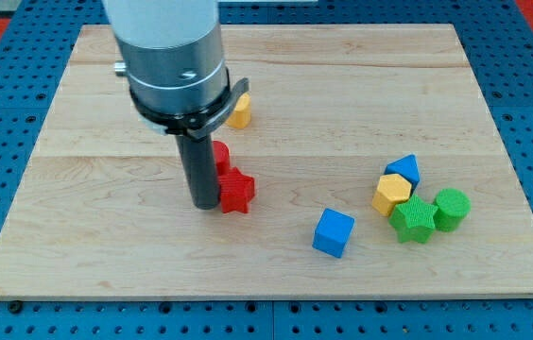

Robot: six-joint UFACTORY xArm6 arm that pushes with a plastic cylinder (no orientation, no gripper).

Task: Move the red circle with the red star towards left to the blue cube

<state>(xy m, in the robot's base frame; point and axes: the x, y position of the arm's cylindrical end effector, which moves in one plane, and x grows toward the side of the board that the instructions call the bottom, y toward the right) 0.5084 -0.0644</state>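
- My tip (204,205) rests on the wooden board (96,255), left of the board's middle, at the lower end of the dark rod that hangs from the grey and black arm housing (174,66).
- There are no jaws on this arm (only the straight rod), so nothing can be said about them being wide, narrow or holding anything.
- The red star (237,192) lies just to the view's right of my tip, touching the rod or very nearly so.
- The red circle (219,154) sits just above the red star, partly hidden behind the rod; only its right portion shows, and it appears to touch the star.
- The blue cube (333,232) stands to the view's right of the red star and a little lower, apart from it, with bare wood between them.
- A yellow block (239,110) is near the view's top, just right of the arm housing; its shape is partly hidden.
- On the view's right lies a tight cluster: a blue triangular block (404,169) at the top, a yellow hexagon (392,194) just below it, a green star (414,220) lower still, and a green cylinder (452,209) at the right edge of the group.
- The cluster lies well apart from both red blocks.
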